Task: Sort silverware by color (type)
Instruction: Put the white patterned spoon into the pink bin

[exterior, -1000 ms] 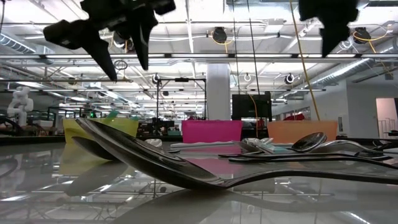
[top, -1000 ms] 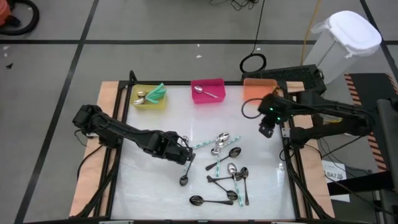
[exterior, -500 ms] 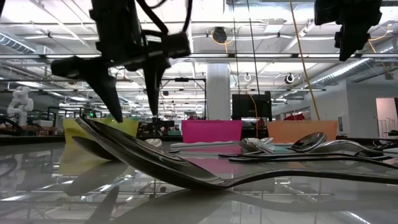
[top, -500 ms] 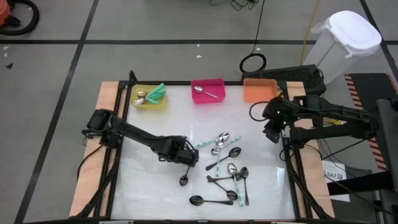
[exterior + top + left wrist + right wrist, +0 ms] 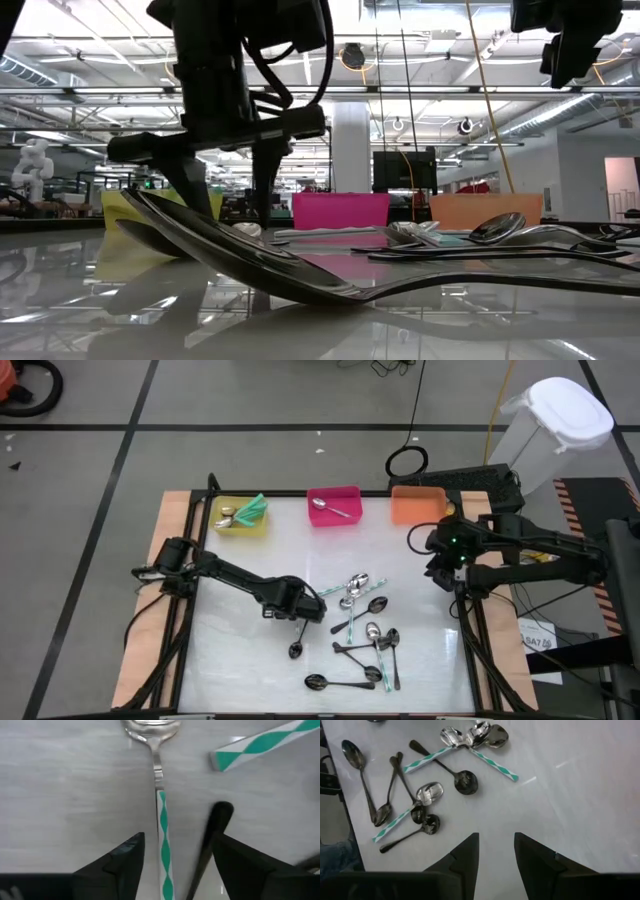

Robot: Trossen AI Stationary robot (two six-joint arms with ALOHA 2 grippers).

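Nearest the low camera: dark grey-black spoon, glossy metal, bowl raised at 10 o'clock, handle sweeping toward 3 o'clock across a reflective white table.

Just beyond: left gripper lowered to the table surface near centre, jaws spread wide and straddling a teal-handled spoon with nothing clamped; fingers matt black, wedge-shaped. Spoon with polished oval bowl and flat handle banded in green-and-white diamonds, long axis in line with the gripper, bowl away from the wrist. Thin dark handle alongside, inside the same gap. Second teal handle lying slantwise close by.

At 4 o'clock from table centre: loose cluster of spoons, dark and teal-handled, crossed at mixed angles; lone dark spoon at 6 o'clock of the left gripper.

At the 3 o'clock edge: right gripper held above the table, fingers parted partway, empty.

Along the far 12 o'clock edge: yellow bin with teal handles and shiny bowls, pink bin with one silver spoon lying roughly 10-to-4, orange bin.
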